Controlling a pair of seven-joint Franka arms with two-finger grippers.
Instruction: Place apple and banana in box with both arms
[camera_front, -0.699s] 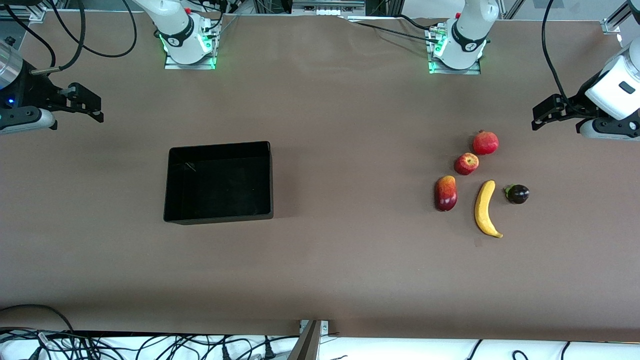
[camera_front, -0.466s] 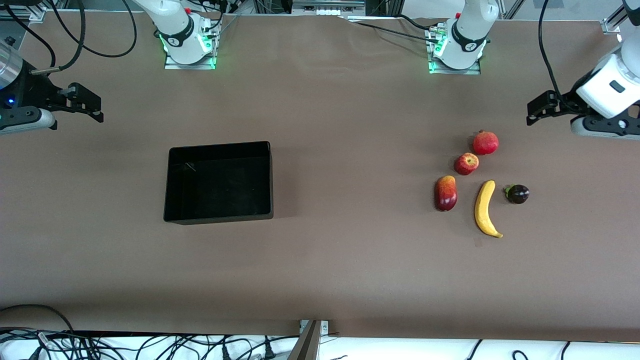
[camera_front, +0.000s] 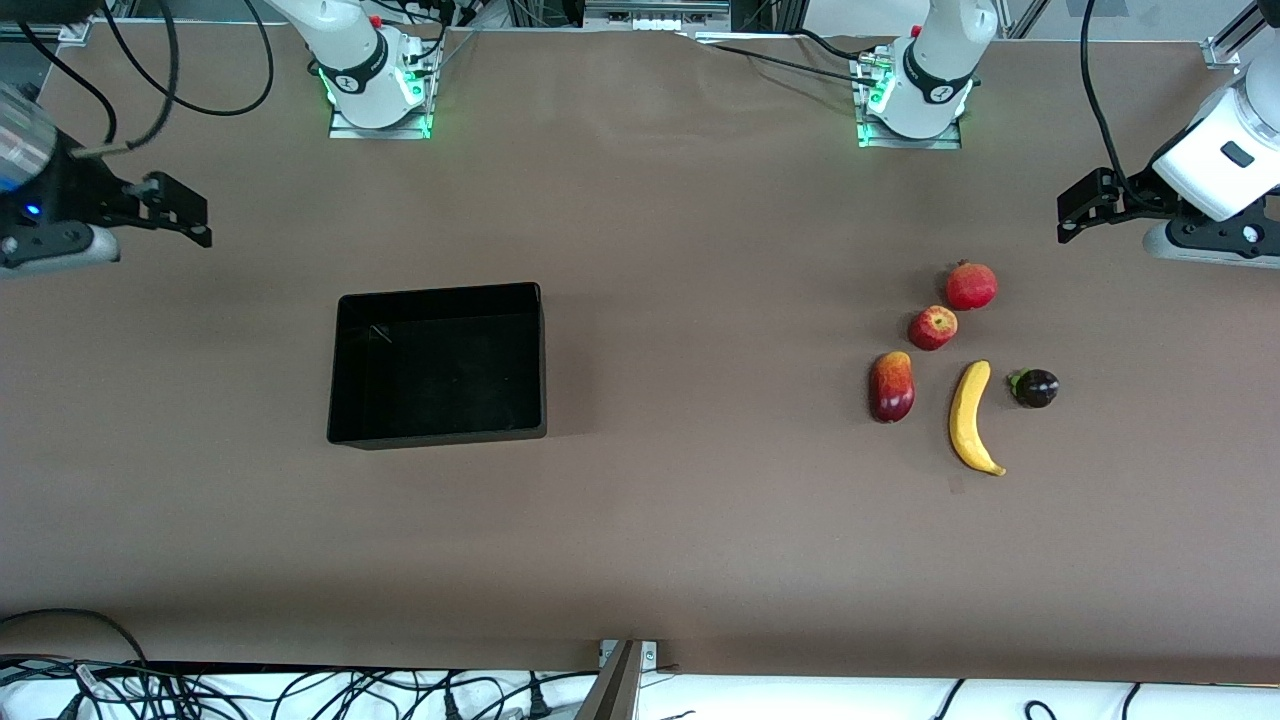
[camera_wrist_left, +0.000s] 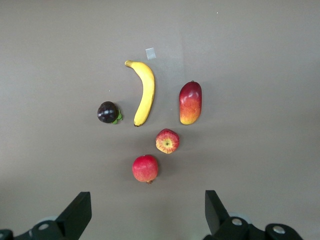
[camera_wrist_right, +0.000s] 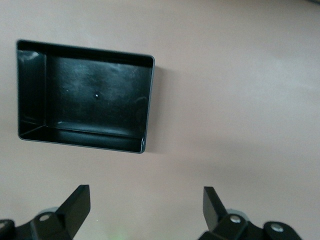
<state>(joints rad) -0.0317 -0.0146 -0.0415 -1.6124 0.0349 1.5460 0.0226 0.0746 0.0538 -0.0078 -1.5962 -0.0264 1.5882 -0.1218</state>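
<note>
Black box (camera_front: 437, 364) sits toward the right arm's end of the surface, seemingly empty. Apple (camera_front: 932, 327) and banana (camera_front: 971, 417) lie at the left arm's end. Left tool (camera_front: 1078, 208) and right tool (camera_front: 180, 210) hover wide open, holding nothing.

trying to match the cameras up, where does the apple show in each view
Front view: apple between the pomegranate and the banana, toward the left arm's end.
Left wrist view: apple mid-picture, beside the pomegranate.
Right wrist view: not in it.
Shared landmark: the pomegranate.
</note>
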